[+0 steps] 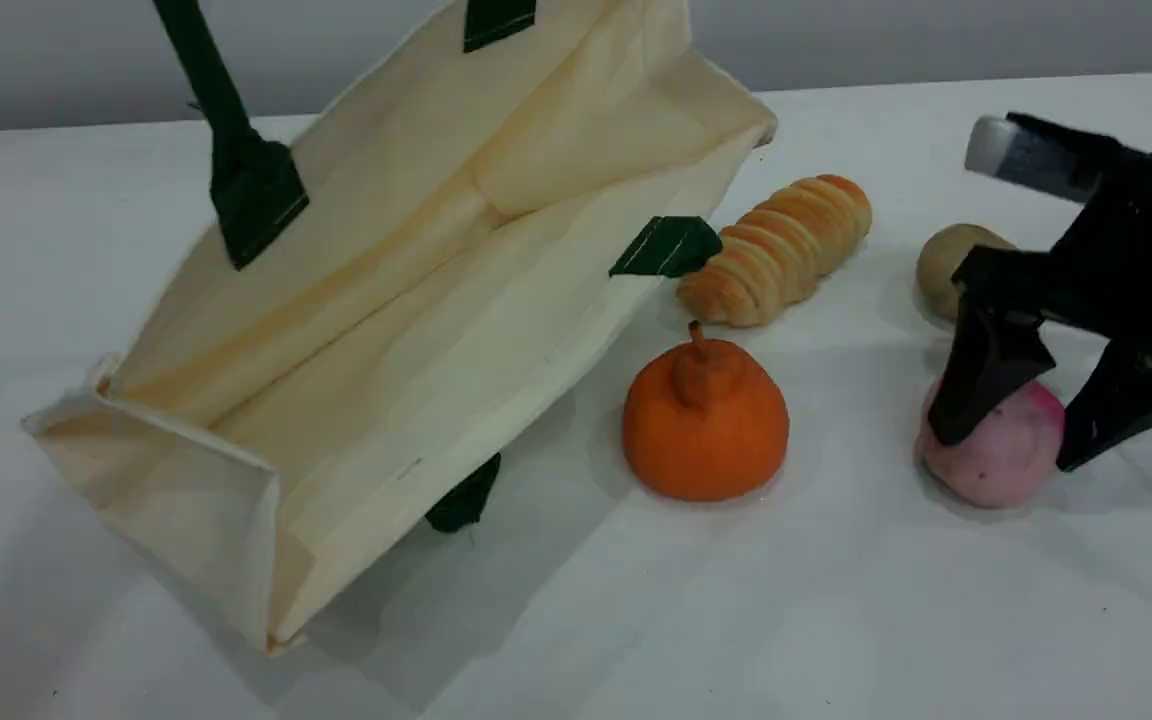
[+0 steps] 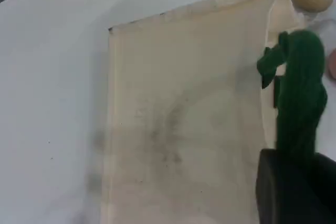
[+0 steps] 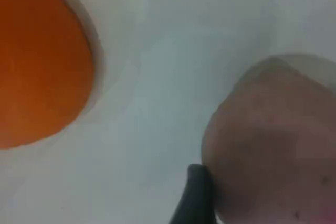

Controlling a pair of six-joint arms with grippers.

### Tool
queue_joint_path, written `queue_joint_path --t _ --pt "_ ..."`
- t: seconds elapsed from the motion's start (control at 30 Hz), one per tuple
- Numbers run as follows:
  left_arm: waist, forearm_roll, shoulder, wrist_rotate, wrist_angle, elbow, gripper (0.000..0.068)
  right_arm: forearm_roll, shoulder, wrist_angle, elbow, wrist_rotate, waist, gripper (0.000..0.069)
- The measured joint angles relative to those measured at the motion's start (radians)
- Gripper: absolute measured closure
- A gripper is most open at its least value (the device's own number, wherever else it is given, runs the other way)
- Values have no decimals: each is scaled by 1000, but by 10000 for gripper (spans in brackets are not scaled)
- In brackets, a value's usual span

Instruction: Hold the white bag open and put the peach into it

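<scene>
**Bag held open, claw straddling the peach**

Canvas comes first, since it fills most of your view: the white bag (image 1: 406,330) lies tipped on the table (image 1: 836,620) with its mouth gaping toward the food, so a fruit can go straight in from the right. It stays open because your left gripper (image 2: 291,190) is closed on the green handle (image 2: 299,93) and pulls the upper wall up; the strap runs taut out of the top of the scene view. The cloth is stiff, cream and creased, with folded side panels that keep the walls apart.

Next in size, the orange fruit (image 1: 704,420) sits just beside the bag's mouth, matte and round with a stubby stem. It lies between the bag and your target, so I'd expect you to lift over it. Behind it rests a ridged, golden bread roll (image 1: 781,250), and further right a dull beige potato (image 1: 951,262).

Last, the peach (image 1: 994,452): pale pink, speckled, with a magenta patch, on the table well apart from the bag. Your right gripper (image 1: 1021,425) stands wide open around it, one finger on each side, not yet squeezing.
</scene>
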Motion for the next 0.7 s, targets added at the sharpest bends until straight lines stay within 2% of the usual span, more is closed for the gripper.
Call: queue_joint_path --t 0.13,0.23,0.3,0.5,0.7 --pt "0 0 0 -2 0 0 582 -1 1 1 0 0 0 238" --pt "0 0 0 -2 0 0 582 -1 1 2 0 -6 0 358" --pt "0 0 0 -2 0 0 582 -1 0 4 0 -20 0 406" --pt "0 0 0 0 0 0 582 -16 -22 15 0 -29 0 407" --pt "0 0 0 0 0 0 582 -60 -132 32 0 2 0 407"
